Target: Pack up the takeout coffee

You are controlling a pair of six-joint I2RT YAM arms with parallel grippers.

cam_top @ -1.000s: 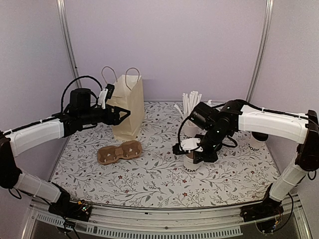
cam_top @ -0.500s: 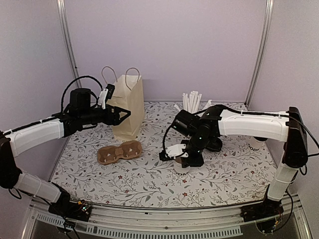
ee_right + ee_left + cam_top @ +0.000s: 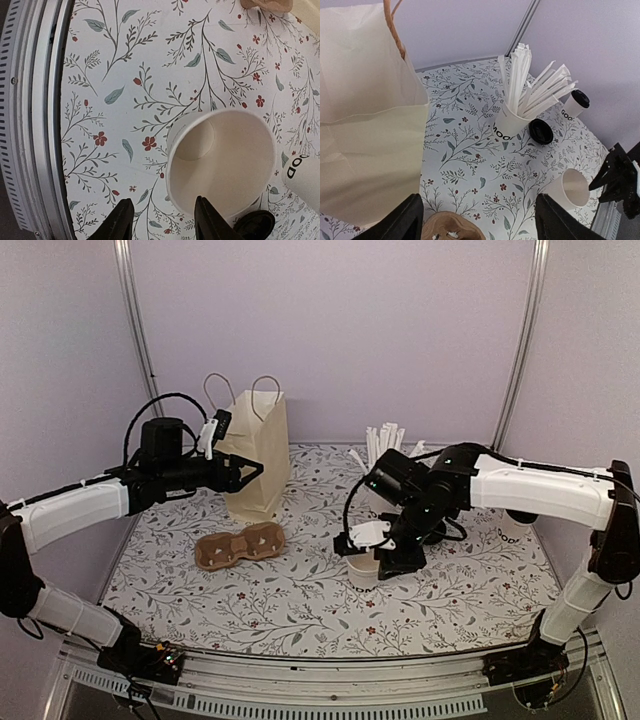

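My left gripper (image 3: 479,222) is spread wide and holds nothing, next to the bag (image 3: 365,130) of smooth, creased paper. My right gripper (image 3: 162,220) is spread too. One finger is outside the thin round rim of an open cup (image 3: 225,160) and one is over its hollow, so nothing is pinched. The coffee (image 3: 574,104) is a white paper cup with dark letters and a round black lid. It stands at the table's right side. The top view partly hides it behind my right arm (image 3: 530,485). The left wrist view shows it whole, near the straw cup (image 3: 512,120) and a loose lid (image 3: 540,131).
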